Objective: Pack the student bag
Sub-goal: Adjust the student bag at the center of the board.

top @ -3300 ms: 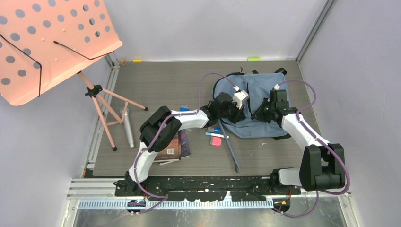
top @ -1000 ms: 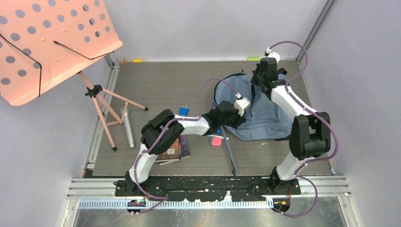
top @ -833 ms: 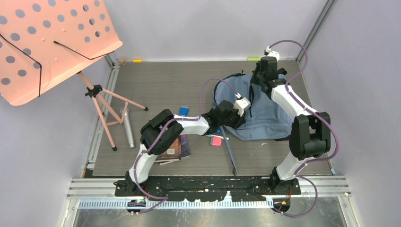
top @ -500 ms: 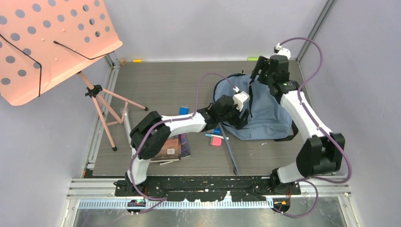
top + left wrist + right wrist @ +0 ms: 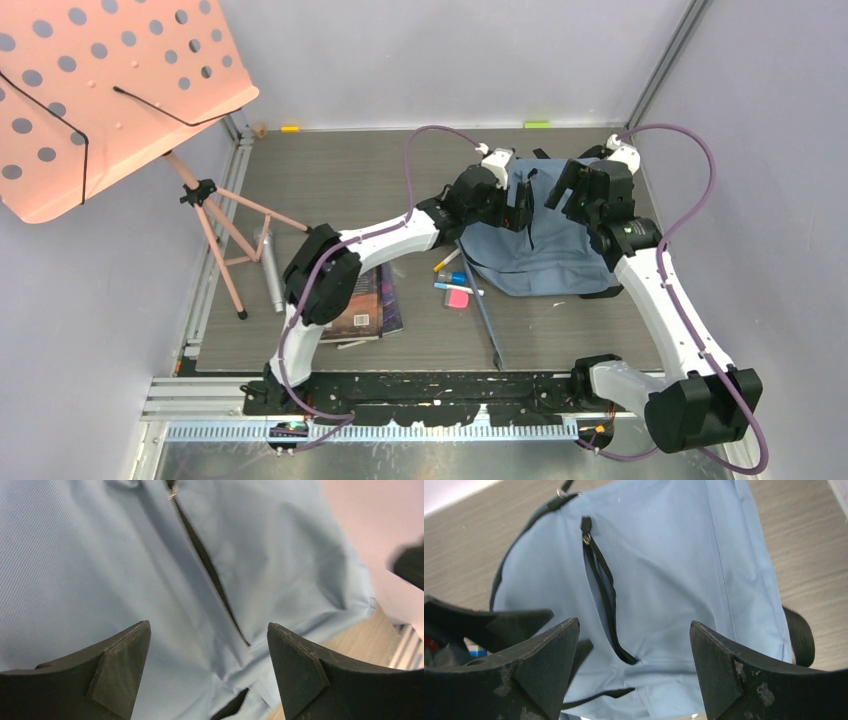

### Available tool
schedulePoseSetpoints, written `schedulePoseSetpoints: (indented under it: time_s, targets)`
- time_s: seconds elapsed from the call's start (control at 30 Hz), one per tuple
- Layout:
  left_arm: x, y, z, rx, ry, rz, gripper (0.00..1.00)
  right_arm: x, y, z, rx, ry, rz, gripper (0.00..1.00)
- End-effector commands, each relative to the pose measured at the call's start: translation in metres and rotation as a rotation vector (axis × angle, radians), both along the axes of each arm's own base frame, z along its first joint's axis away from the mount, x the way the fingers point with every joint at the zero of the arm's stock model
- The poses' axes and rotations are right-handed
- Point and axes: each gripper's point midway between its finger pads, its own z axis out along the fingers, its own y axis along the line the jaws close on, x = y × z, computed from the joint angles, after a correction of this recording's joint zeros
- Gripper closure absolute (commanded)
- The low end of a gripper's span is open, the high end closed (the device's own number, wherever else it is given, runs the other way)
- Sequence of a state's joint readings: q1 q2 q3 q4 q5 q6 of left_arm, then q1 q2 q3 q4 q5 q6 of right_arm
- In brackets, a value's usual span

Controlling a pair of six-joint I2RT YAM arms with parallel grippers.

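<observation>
The student bag (image 5: 545,250) lies flat on the right of the table, grey-blue with a black zipper (image 5: 603,597) running down its front. The zipper is slightly parted in the right wrist view. My left gripper (image 5: 518,206) hovers above the bag's far left part, open, with only fabric and zipper (image 5: 210,570) below my left gripper (image 5: 209,652). My right gripper (image 5: 566,188) hangs over the bag's far right part, open and empty; under my right gripper (image 5: 634,647) is the zipper's lower end. One long blue strap (image 5: 486,312) trails toward the near edge.
Books (image 5: 368,305) lie left of the bag beside a pink eraser (image 5: 457,298), a pen (image 5: 455,287) and a pencil (image 5: 446,260). A pink perforated music stand (image 5: 100,90) on a tripod (image 5: 225,240) fills the left side. Walls enclose the table.
Both grippers were shut on the bag and have opened and let it go. The left gripper moved toward the far side; the right one did too. The bag lies flatter.
</observation>
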State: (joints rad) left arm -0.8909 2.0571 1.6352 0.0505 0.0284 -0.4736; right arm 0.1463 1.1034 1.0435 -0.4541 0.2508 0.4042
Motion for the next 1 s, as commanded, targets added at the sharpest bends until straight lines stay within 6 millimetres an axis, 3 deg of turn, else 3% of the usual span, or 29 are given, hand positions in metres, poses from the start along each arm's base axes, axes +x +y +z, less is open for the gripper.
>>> schedulePoseSetpoints:
  time_s: [0.0, 0.2, 0.43, 0.7, 0.97]
  targets:
    - [0.015, -0.007, -0.009, -0.009, 0.027, 0.030, 0.10, -0.014, 0.002, -0.010, 0.045, 0.023, -0.005, 0.13]
    - [0.028, -0.019, -0.035, 0.049, 0.049, 0.021, 0.10, -0.021, 0.006, -0.021, 0.069, 0.038, 0.009, 0.17]
    - [0.038, -0.026, -0.040, 0.055, 0.047, 0.032, 0.11, -0.023, 0.011, -0.027, 0.078, 0.054, 0.036, 0.19]
    - [0.043, -0.009, -0.061, 0.132, 0.061, 0.090, 0.40, -0.025, 0.019, -0.025, 0.073, 0.046, 0.102, 0.21]
    - [0.045, 0.009, -0.073, 0.099, 0.116, 0.109, 0.69, -0.022, 0.027, -0.035, -0.042, 0.071, 0.135, 0.22]
